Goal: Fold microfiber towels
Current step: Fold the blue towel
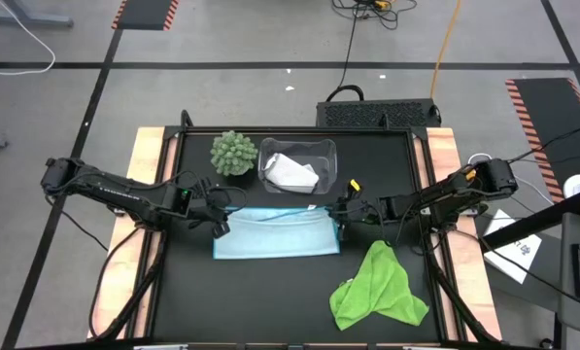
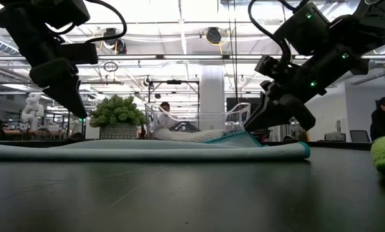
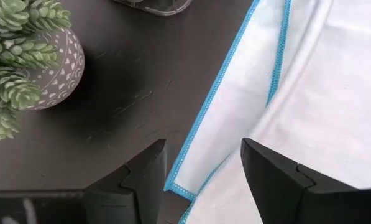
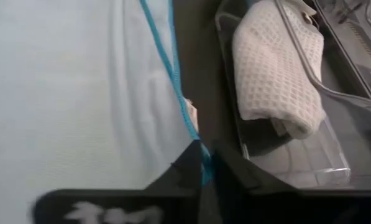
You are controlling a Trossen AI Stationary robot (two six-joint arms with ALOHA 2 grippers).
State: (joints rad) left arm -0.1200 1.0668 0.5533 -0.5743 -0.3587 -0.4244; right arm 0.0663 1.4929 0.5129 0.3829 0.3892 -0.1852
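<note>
A light blue towel [image 1: 275, 233] lies folded into a long flat rectangle at the table's middle. My right gripper [image 1: 340, 216] is shut on its far right corner. My left gripper [image 1: 219, 226] hangs open just above the towel's far left corner [image 3: 180, 186], one finger on each side, clear of the cloth in the low view. A white towel [image 1: 291, 173] lies folded on the floor of the clear bin [image 1: 326, 148]. A lime green towel [image 1: 377, 287] lies crumpled on the table at the near right. My right gripper pinches the blue towel's stitched teal edge [image 4: 191, 127] at its far right corner between its two shut fingers. The fingers come slanting down from the table's right. The pinched corner [image 2: 242, 136] is raised a little; the rest of the towel lies flat on the table.
A spiky green ball plant [image 1: 233, 153] in a patterned pot stands at the far left beside the bin, close to my left gripper. Bare black tabletop shows in front of the blue towel, toward the near edge. A person sits in the room behind.
</note>
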